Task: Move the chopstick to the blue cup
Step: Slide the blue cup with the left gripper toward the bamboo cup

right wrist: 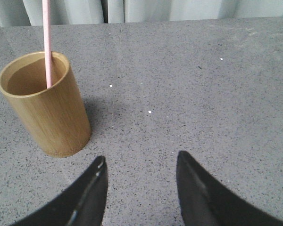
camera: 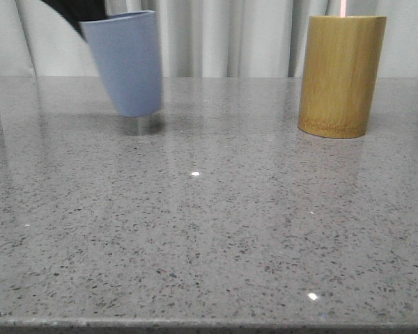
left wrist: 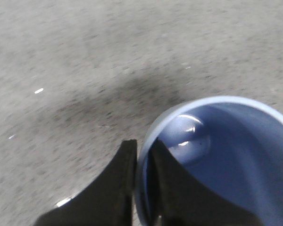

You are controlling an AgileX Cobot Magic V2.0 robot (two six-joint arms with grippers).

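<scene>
The blue cup (camera: 127, 62) hangs tilted a little above the table at the far left, its shadow below it. My left gripper (left wrist: 142, 151) is shut on the cup's rim (left wrist: 140, 174), one finger outside the wall and one inside; the cup looks empty. A pale pink chopstick (right wrist: 47, 42) stands in the bamboo holder (right wrist: 47, 113), and its tip shows above the holder (camera: 341, 73) at the far right as a chopstick (camera: 343, 8). My right gripper (right wrist: 140, 162) is open over bare table, beside the holder, holding nothing.
The speckled grey table (camera: 209, 223) stretches from the front edge to a white curtain (camera: 230, 35) at the back. The bamboo holder stands upright near the back right.
</scene>
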